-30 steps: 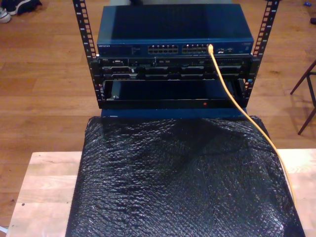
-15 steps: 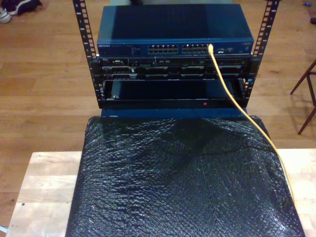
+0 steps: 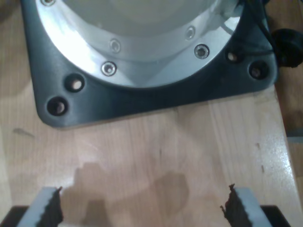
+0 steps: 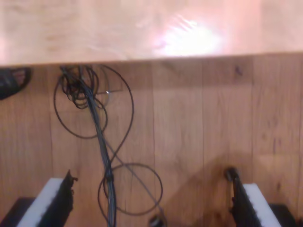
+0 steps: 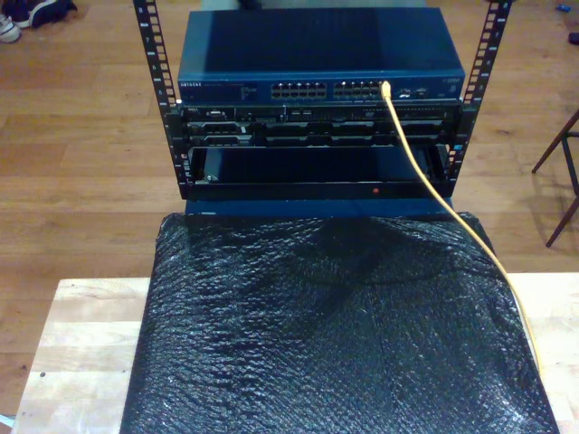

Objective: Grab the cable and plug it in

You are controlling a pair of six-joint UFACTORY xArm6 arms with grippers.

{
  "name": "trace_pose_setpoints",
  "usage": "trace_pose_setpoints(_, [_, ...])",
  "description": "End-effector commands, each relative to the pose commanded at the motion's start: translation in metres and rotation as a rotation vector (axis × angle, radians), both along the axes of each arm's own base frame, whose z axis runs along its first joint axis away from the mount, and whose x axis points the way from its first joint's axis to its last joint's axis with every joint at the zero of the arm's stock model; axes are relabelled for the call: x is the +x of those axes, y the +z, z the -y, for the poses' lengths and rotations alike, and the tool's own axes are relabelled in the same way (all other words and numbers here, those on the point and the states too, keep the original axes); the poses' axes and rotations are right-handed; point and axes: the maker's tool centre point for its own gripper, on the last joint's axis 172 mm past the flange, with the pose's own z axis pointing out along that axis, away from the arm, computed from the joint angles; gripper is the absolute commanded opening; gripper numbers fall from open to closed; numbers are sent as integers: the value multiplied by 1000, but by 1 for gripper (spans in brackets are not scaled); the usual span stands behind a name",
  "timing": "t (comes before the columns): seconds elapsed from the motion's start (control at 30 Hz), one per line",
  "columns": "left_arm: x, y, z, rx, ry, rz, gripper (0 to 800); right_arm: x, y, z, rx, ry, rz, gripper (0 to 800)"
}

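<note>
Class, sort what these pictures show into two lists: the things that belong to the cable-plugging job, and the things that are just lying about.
Belongs to the job:
- yellow cable, one end already in a port
- blue network switch
- my first gripper, open
- my second gripper, open

Just lying about:
- black bubble wrap
- thin black cables on the floor
- shoe

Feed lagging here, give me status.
My first gripper open over bare wood; my second gripper open, empty. Cable seated in the switch. No obstruction seen.

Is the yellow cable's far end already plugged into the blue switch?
Yes, the cable runs up from the black mat into a port on the switch.
</note>
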Motion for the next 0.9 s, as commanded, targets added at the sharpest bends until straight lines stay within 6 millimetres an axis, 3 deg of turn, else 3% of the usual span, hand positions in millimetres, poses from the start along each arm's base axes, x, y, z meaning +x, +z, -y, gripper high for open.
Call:
trace_pose_setpoints(0.2, [0, 0, 0, 0, 1, -1, 800, -33, -30, -35, 44, 30, 27, 798])
trace_pose_setpoints(0.37, [0, 0, 0, 0, 0, 0, 800, -45, -58, -64, 84, 48, 47, 798])
trace_pose_setpoints(0.7, [0, 0, 0, 0, 1, -1, 800, -51, -112, -74, 14, 21, 36, 798])
trace_pose_setpoints(0.9, [0, 0, 0, 0, 1, -1, 800, -51, -120, -78, -11, 22, 37, 798])
